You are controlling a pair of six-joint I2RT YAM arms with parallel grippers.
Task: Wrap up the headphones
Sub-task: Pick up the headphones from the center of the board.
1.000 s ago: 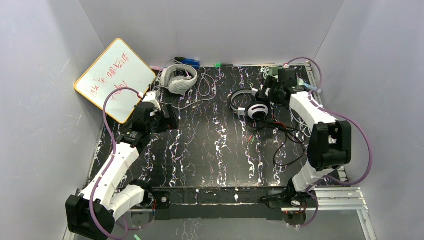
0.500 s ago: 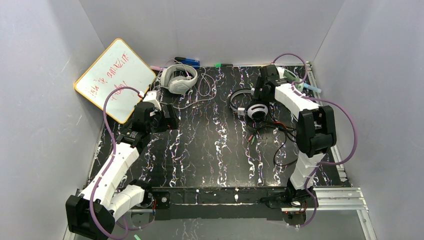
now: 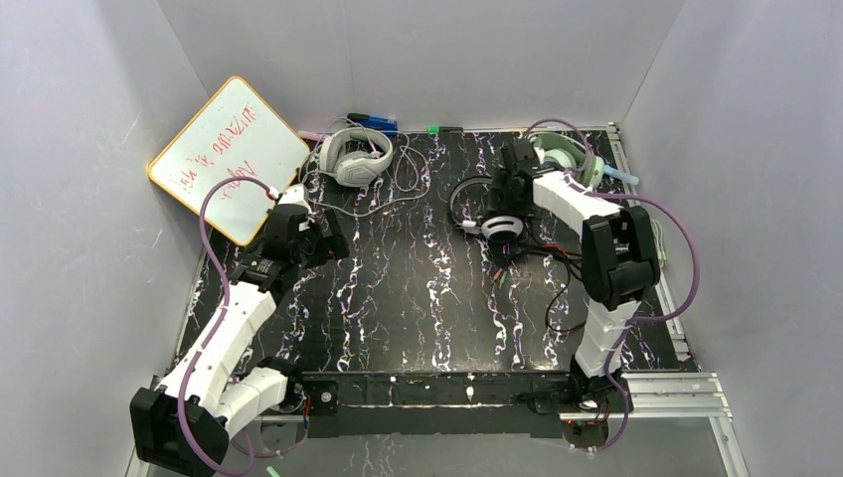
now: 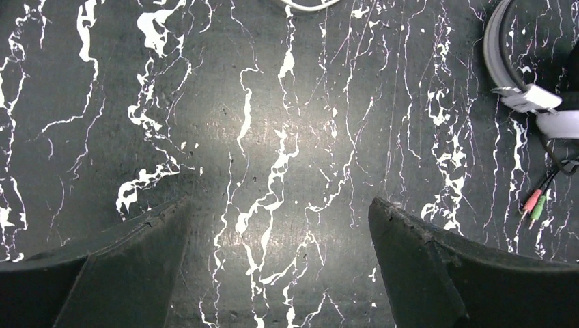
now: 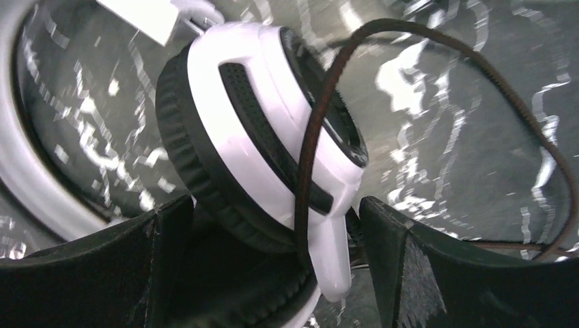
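- Top view: a black, white-veined table [image 3: 418, 298] carries three corded headsets on its far half. The light grey headset [image 3: 355, 157] sits at 11 o'clock from the table's middle. The mint-green headset [image 3: 564, 151] is in the far corner near 2 o'clock. The black-and-white headset [image 3: 489, 214] lies between them, also toward 2 o'clock but closer in.
- The right gripper [image 3: 507, 199] hangs directly over the black-and-white headset, jaws spread wide and holding nothing. The left gripper [image 3: 326, 237] is well apart, at 9 o'clock from that headset. It is also wide open and empty, over bare table.
- The headset lies flat. Its band arcs toward 10 o'clock from the white earcup [image 3: 502, 229], and its black cable [image 3: 557, 283] sprawls loose toward 5 o'clock. The right arm is plainly nearer, so gathering that cable probably falls to it.
- Right wrist view: the earcup fills the gap between the open fingers [image 5: 464, 273], with the cable looped across it. Whether a finger touches the cushion cannot be told. In the top view the wrist hides all this.
- Left wrist view: only table lies between its fingers [image 4: 116, 273]. The headset's band [image 4: 497, 61] is at 2 o'clock and its pink and green plugs [image 4: 534, 205] at 3 o'clock. The top view shows these plugs only as specks.
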